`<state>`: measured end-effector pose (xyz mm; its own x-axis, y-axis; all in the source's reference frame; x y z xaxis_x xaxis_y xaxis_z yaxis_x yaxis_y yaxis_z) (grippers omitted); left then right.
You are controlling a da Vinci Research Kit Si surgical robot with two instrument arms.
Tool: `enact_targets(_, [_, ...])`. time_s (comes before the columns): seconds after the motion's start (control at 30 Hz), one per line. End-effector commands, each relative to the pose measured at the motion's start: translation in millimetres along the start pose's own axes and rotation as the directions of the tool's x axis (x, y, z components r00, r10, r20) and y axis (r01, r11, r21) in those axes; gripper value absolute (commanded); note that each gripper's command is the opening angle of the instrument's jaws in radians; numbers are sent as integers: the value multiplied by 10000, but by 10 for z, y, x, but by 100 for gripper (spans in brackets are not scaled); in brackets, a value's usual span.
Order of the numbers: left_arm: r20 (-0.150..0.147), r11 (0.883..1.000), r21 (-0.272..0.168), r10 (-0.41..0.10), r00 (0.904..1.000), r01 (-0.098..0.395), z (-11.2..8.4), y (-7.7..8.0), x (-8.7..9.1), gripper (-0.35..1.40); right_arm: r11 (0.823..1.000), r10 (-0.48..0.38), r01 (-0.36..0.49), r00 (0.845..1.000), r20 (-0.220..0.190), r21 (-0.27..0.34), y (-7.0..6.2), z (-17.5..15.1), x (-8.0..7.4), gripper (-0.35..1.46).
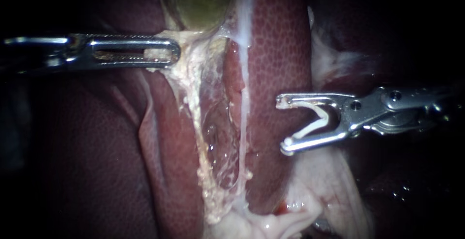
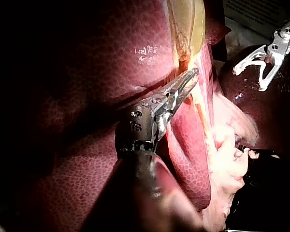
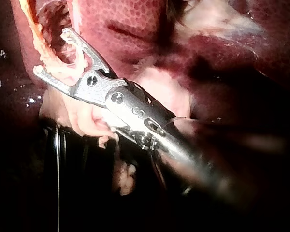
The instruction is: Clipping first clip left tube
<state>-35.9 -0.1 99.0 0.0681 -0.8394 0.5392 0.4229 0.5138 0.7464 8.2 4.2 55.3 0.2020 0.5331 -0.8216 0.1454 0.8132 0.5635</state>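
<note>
Left tool (image 1: 172, 52) clamps tissue (image 1: 186, 71); right tool (image 1: 284, 123) holds clip (image 1: 310, 129).

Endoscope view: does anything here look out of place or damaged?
Nothing stands out. The white clip sits open in the right instrument, apart from the nearest tube; the left instrument holds pale tissue under the gallbladder.

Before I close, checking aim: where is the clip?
Endoscope view, right side: the clip sits between my right instrument's jaws, over the liver, right of the pale tube.
</note>
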Motion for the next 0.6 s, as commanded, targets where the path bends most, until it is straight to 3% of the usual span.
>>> enact_targets(0.03, [4,10000,-14,0,10000,0,0,-1,0,-35,10000,-7,7,10000,4,28,0,2,-1,60])
enact_targets(0.23, [9,10000,-26,0,10000,0,0,-2,0,-35,9998,-124,124,9999,-1,161,0,30,-16,60])
enact_targets(0.6, [19,10000,-44,13,10000,-13,2,-2,3,-35,9989,146,-153,9998,153,449,6,115,-68,60])
